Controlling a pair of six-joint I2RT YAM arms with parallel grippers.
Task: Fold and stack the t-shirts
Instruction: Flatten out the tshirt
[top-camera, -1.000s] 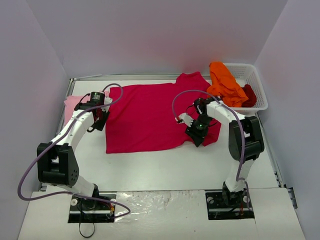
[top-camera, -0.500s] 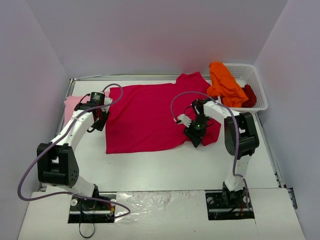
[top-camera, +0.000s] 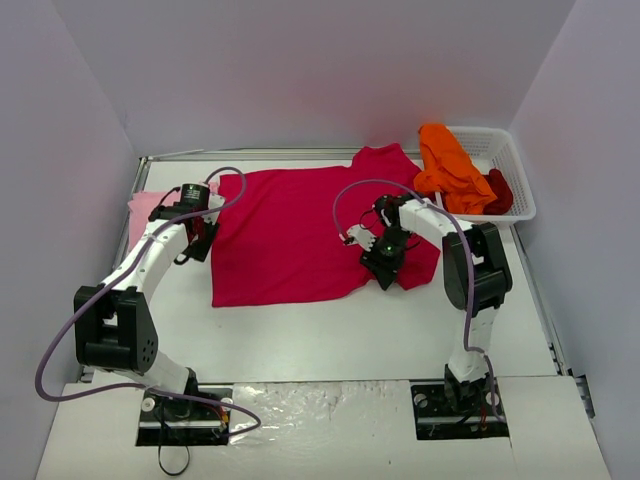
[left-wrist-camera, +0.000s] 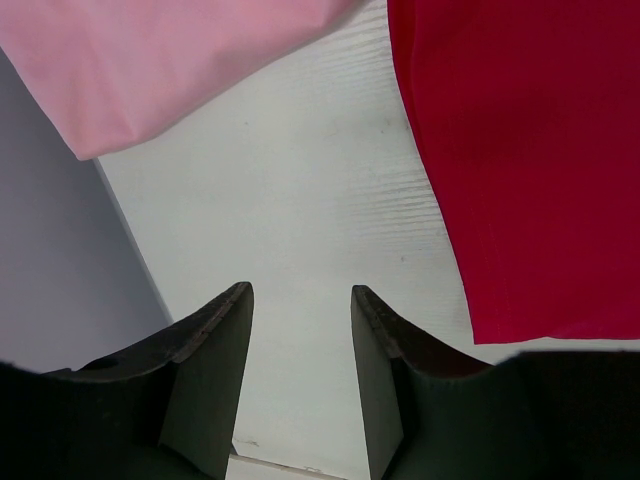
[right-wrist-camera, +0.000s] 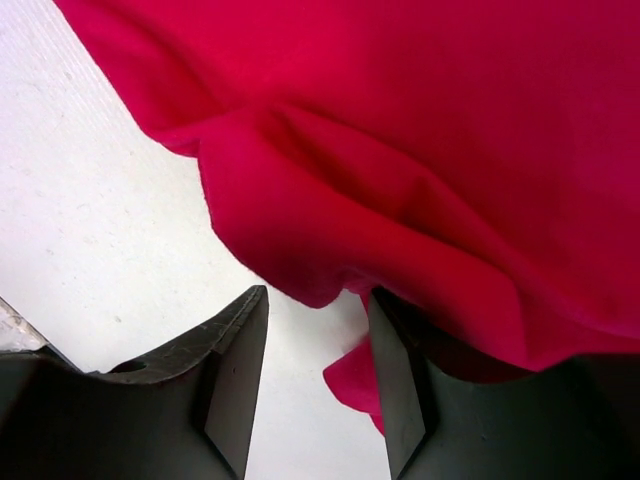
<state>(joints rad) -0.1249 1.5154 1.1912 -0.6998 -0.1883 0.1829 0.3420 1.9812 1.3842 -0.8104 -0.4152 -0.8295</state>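
Over the last second the right gripper (right-wrist-camera: 317, 295) has slid leftward along the near hem of the crimson t-shirt (top-camera: 290, 235). We see it now over the shirt's near right corner, fingers spread, with a rumpled fold of hem lying just ahead of them but not pinched. The left gripper (left-wrist-camera: 300, 290) has not moved: fingers spread, holding nothing, over bare tabletop (top-camera: 300, 330) between the crimson shirt's left edge and the pink t-shirt (top-camera: 145, 203) at the left edge. We judge the right arm is lining up a corner grasp and the fold has not begun. The crimson shirt lies spread across the tabletop's middle. At the far right corner, the orange t-shirt (top-camera: 450, 165) drapes over the basket (top-camera: 522, 195). The dark red t-shirt (top-camera: 499, 188) is inside.
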